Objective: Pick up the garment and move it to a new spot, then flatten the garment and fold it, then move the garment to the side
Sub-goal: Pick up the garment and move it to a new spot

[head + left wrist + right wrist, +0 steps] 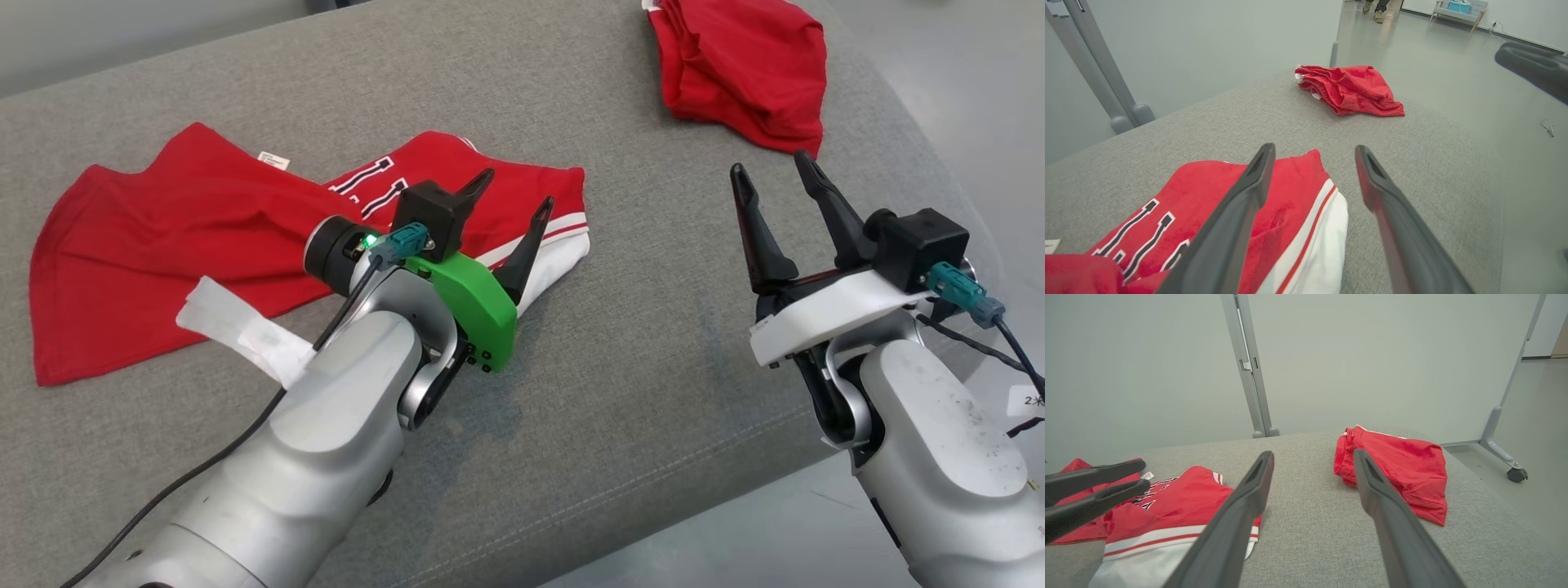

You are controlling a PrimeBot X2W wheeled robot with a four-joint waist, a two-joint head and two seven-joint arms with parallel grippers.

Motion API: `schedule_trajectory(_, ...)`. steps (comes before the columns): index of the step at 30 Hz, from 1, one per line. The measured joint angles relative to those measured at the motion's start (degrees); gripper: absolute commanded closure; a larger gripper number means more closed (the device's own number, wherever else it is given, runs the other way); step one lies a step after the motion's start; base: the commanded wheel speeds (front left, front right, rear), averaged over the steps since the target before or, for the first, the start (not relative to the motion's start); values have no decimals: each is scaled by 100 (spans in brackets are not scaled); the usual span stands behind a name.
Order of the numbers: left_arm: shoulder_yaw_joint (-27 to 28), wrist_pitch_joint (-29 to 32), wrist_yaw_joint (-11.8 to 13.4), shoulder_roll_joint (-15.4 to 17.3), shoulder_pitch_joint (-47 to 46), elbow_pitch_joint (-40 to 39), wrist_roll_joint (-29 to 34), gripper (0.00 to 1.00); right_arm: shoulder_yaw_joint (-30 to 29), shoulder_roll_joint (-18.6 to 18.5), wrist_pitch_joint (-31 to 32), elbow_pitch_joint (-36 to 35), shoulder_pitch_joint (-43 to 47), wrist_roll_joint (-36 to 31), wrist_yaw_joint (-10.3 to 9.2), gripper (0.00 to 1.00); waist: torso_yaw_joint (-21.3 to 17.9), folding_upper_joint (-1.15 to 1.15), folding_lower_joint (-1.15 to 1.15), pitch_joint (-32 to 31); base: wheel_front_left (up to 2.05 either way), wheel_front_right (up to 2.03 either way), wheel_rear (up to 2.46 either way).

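The garment (163,237) is a red jersey with black lettering and a white, red-striped end, lying spread and partly folded on the left of the grey cushioned surface (637,343). My left gripper (518,188) hovers open over the jersey's white-striped right end, nothing between its fingers. The left wrist view has those jaws (1314,149) spread above the same end of the garment (1286,196). My right gripper (771,163) stands open and empty over bare grey fabric to the right, well apart from the jersey. In the right wrist view the garment (1188,498) and the left gripper (1142,473) are off to the left of its fingers.
A second red garment (743,65) lies crumpled at the far right corner of the surface, near its edge. Behind stand pale partition panels on a wheeled frame (1515,473). A person's feet (1376,8) and a small bench (1457,10) are far across the floor.
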Motion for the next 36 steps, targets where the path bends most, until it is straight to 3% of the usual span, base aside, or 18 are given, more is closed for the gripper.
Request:
schedule_trajectory(6,26,-457,253,1,-15,141,355,0,-108,-69,-34,37,83,-2,-42,0,283,0,0,-158,0,0,0)
schedule_trajectory(16,833,-673,511,151,610,110,391,0,-211,-157,-35,99,405,-11,-48,0,706,0,0,-452,0,0,0)
schedule_trajectory(23,1707,-670,597,392,1318,-327,346,0,-259,-159,-36,99,638,-19,-98,0,956,0,0,-690,0,0,0)
schedule_trajectory(36,3633,-671,597,442,2943,-1336,1087,0,-332,-27,-53,-141,1165,-36,-141,0,1309,0,0,-1070,0,0,0)
